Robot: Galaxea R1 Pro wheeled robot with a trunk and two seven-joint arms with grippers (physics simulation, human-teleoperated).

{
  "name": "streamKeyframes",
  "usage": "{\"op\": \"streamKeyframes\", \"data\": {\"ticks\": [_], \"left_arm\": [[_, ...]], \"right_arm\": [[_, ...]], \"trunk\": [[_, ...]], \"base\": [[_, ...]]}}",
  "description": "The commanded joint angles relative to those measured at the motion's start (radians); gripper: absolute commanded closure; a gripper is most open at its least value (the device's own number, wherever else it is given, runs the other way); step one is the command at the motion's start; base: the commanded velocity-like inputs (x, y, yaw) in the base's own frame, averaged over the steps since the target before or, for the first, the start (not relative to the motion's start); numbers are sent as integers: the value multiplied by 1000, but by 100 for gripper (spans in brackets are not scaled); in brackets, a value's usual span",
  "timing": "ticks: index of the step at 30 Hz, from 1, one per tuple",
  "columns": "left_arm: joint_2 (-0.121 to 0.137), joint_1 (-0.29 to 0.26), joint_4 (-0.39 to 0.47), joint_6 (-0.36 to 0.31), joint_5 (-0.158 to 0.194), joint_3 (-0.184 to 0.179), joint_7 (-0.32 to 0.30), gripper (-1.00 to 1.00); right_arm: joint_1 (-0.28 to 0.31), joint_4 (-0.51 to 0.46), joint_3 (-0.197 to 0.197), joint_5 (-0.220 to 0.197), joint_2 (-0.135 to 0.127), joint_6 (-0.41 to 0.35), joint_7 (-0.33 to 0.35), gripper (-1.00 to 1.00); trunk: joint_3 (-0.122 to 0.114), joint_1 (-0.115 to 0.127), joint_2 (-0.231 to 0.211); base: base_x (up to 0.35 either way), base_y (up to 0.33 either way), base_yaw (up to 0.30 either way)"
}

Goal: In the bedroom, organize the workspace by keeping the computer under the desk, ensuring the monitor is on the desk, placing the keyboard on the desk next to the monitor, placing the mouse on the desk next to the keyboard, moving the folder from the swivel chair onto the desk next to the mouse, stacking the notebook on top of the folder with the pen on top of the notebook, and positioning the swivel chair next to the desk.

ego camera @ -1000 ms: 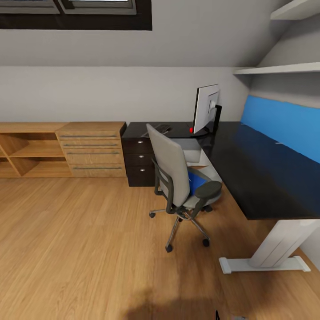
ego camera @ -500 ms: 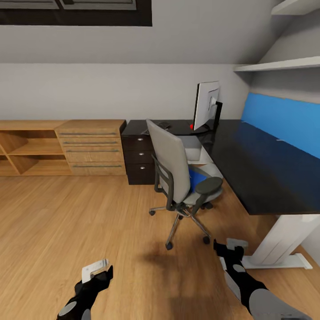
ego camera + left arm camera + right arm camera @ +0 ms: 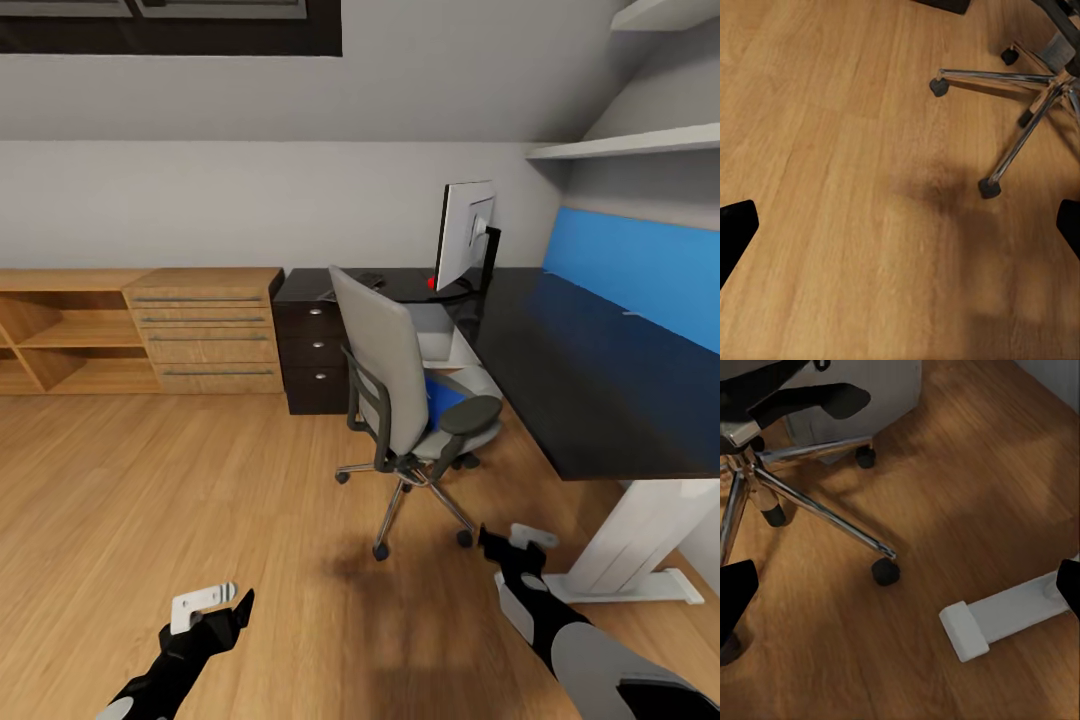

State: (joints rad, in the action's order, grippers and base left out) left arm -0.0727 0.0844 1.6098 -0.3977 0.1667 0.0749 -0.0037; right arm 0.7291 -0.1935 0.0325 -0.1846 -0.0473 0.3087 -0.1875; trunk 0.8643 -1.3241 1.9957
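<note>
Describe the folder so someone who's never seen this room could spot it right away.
Find the long glossy black desk along the right wall, then the grey swivel chair in front of it. The folder lies flat on that chair's seat, partly hidden by the backrest and armrest. It is the only bright blue thing on the chair.

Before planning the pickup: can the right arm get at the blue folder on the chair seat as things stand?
Probably not yet. The folder lies on the chair seat, behind the armrest and tucked beside the desk. The right gripper is held out well above the floor, well short of it.
</note>
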Motion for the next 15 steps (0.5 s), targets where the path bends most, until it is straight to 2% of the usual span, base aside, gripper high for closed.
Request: {"op": "streamKeyframes", "data": {"ticks": [1,13,15], "left_arm": [[1,0,1,-6,10,1,-1,-100],[-2,0,1,-10,10,-6,4,-100],[-2,0,1,-10,10,-9,5,-100]], "right_arm": [[0,3,1,-6,0,30,3,-100],[0,-1,-1,-18,1,60,0,-100],[0,-1,-2,-19,5,61,0,-100]], "trunk": [[1,0,0],[1,0,0],[7,-8,14]], "base": [[5,0,0],[43,0,0],[1,0,0]]}}
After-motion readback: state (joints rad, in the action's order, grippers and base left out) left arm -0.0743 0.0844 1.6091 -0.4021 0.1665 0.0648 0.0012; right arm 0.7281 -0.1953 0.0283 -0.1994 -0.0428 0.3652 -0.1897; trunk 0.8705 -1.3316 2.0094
